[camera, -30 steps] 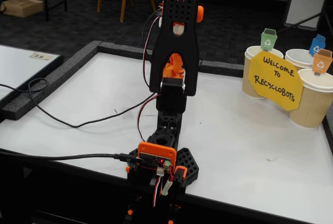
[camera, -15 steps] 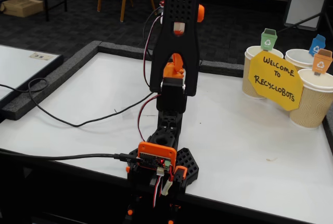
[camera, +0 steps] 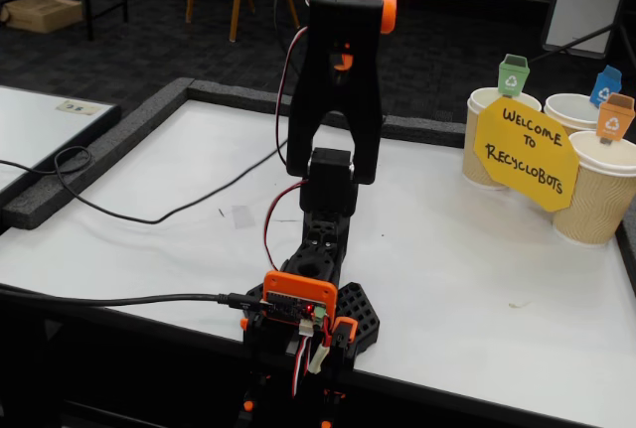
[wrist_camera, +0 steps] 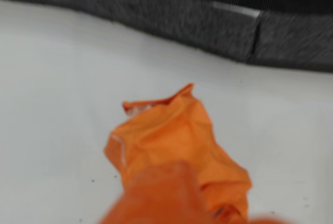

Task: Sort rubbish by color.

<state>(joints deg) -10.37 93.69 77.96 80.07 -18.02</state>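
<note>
1. Gripper state: in the wrist view, the gripper (wrist_camera: 177,206) is seen only as a blurred orange finger (wrist_camera: 156,193) at the lower edge. An orange paper wad (wrist_camera: 177,141) is seen rising from it, and no shadow of the wad is cast on the white table (wrist_camera: 57,89). The gripper is therefore taken to be closed around the wad. The second finger cannot be made out.

2. Task item location: the orange paper wad is held above the table surface, near the grey foam border (wrist_camera: 182,21) that is seen across the top of the wrist view. The wad cannot be seen in the fixed view.

3. Arm posture: in the fixed view, the arm (camera: 333,80) is raised high above its base (camera: 303,309), which is mounted at the near table edge. Its orange upper end is cut off by the top of the frame.

4. Sorting area: three paper cups (camera: 596,190) are grouped at the right side of the table, well apart from the arm. A yellow sign (camera: 525,153) is fixed across their front. A green tag (camera: 514,74), a blue tag (camera: 605,84) and an orange tag (camera: 616,115) are each clipped to one cup rim
</note>
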